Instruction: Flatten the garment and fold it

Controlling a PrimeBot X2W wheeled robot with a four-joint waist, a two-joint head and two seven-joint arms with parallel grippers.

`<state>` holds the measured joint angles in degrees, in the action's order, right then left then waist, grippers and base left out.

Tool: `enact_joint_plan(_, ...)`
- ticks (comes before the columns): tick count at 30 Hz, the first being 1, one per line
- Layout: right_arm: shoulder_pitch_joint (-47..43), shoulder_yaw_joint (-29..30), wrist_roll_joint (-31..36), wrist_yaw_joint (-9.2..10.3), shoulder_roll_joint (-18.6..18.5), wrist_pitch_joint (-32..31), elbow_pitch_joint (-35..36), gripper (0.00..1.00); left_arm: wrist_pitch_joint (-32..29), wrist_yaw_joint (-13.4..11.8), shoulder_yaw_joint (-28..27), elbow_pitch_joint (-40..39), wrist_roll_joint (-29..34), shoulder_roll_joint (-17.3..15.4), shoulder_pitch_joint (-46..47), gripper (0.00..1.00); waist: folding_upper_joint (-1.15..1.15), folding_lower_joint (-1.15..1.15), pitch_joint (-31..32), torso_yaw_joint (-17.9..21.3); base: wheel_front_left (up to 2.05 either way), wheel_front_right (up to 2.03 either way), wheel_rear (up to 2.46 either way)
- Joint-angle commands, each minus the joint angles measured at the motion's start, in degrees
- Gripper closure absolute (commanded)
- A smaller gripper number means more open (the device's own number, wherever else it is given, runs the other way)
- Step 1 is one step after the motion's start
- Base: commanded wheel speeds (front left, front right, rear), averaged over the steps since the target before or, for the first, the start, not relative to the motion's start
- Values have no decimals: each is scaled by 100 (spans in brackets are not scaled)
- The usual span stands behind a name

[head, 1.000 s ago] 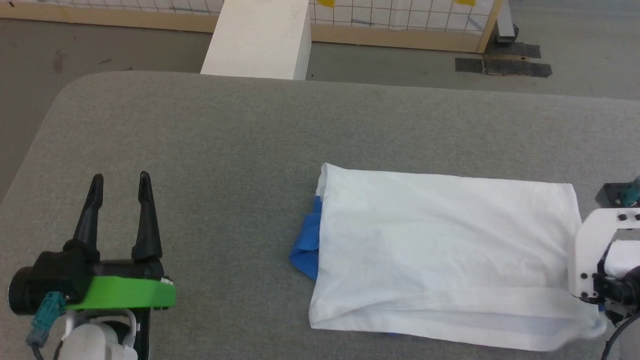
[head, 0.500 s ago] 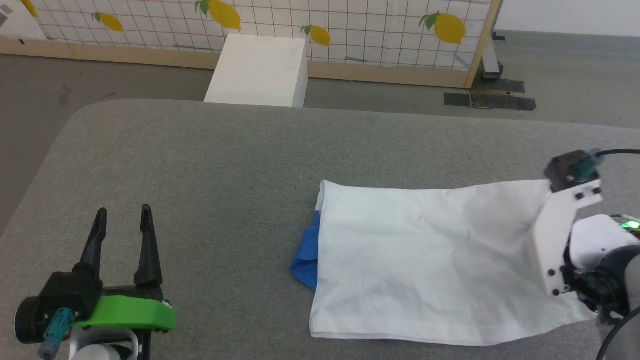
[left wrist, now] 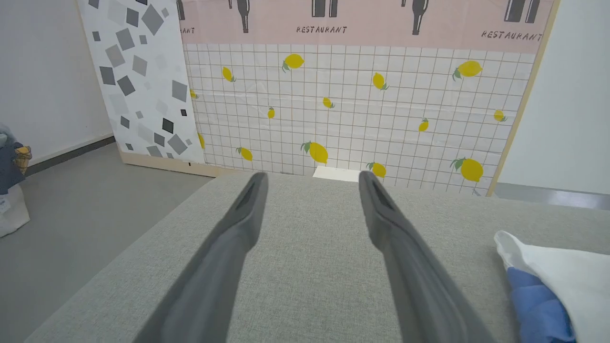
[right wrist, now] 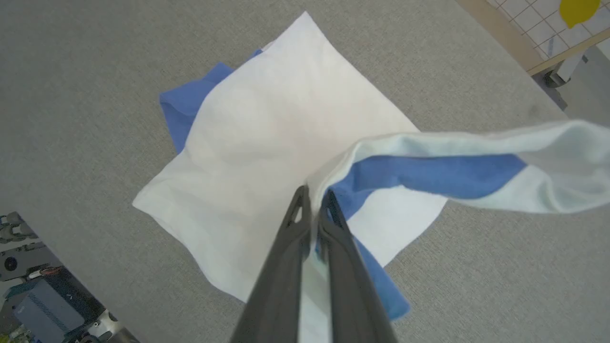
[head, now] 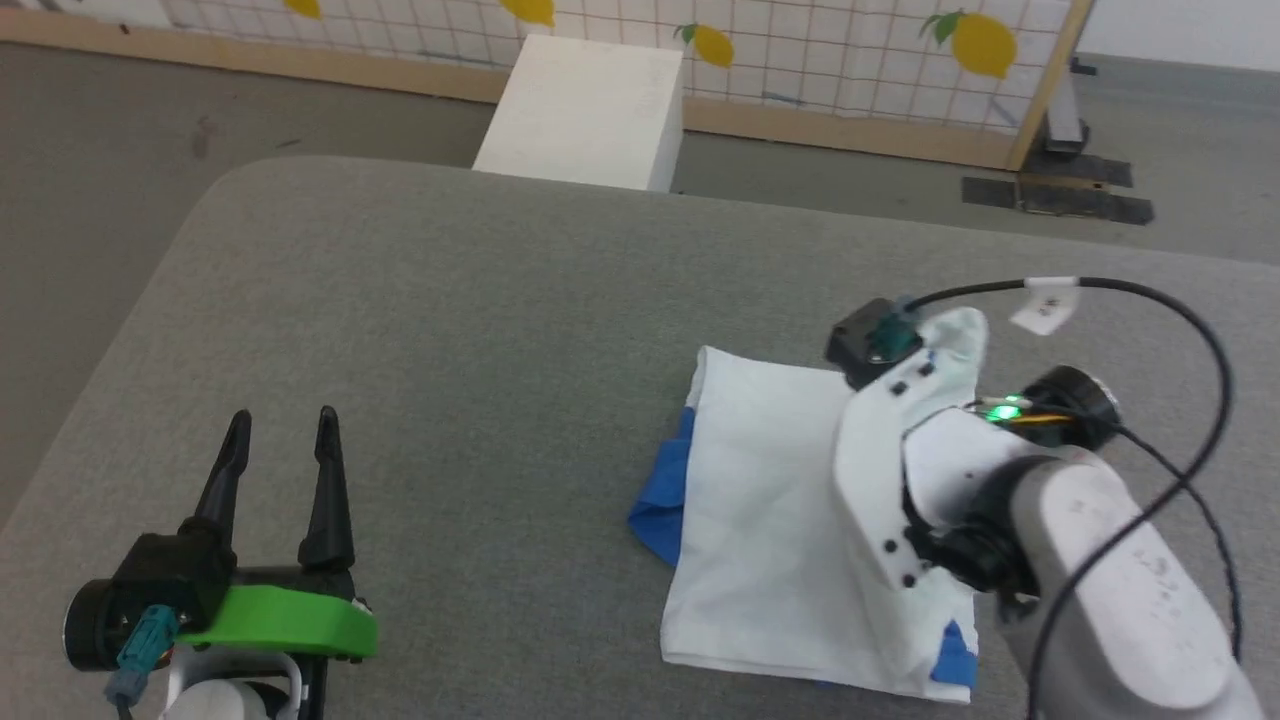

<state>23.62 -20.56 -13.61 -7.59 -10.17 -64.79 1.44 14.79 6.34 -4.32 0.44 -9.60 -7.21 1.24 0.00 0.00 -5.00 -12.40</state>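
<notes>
The garment (head: 760,520), white with blue sleeve cloth poking out at its left edge, lies on the grey table (head: 450,300) right of centre. My right arm (head: 960,480) hovers over its right half, and the fingers are hidden behind the wrist there. In the right wrist view my right gripper (right wrist: 314,190) is shut on a lifted edge of the garment (right wrist: 429,174), which hangs above the flat white part (right wrist: 267,143). My left gripper (head: 283,415) stands open over bare table at the lower left, apart from the cloth. The left wrist view shows that gripper (left wrist: 313,175) open, the garment (left wrist: 562,271) to its right.
A white box (head: 590,110) stands on the floor beyond the table's far edge, before a lemon-print partition (head: 850,50). The right arm's black cable (head: 1150,290) loops above the table. The table's left corner is rounded, with floor beyond it.
My right gripper has lifted the garment's right end and carried it leftward over the rest, so the cloth looks shorter. The head camera has shifted. My left gripper stays open in place.
</notes>
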Motion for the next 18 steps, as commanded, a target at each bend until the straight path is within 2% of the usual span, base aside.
enact_joint_plan(1,169,-86,-5,10,99,120,-230,100,20,32,32,30,-25,34,121,0,0,0,-170,-265,0,0,0)
enact_joint_plan(9,665,-504,41,10,469,666,-1642,100,20,71,104,119,-84,79,252,0,0,0,-395,-665,0,0,0)
enact_joint_plan(16,936,-699,51,10,678,1197,-2612,100,20,92,112,175,-112,100,320,0,0,0,-507,-728,0,0,0)
enact_joint_plan(17,980,-761,28,10,693,1299,-2706,62,20,94,116,183,-110,103,324,0,0,0,-508,-714,0,0,0)
enact_joint_plan(18,1022,-809,6,10,703,1396,-2758,0,20,96,117,186,-106,106,326,0,0,0,-505,-696,0,0,0)
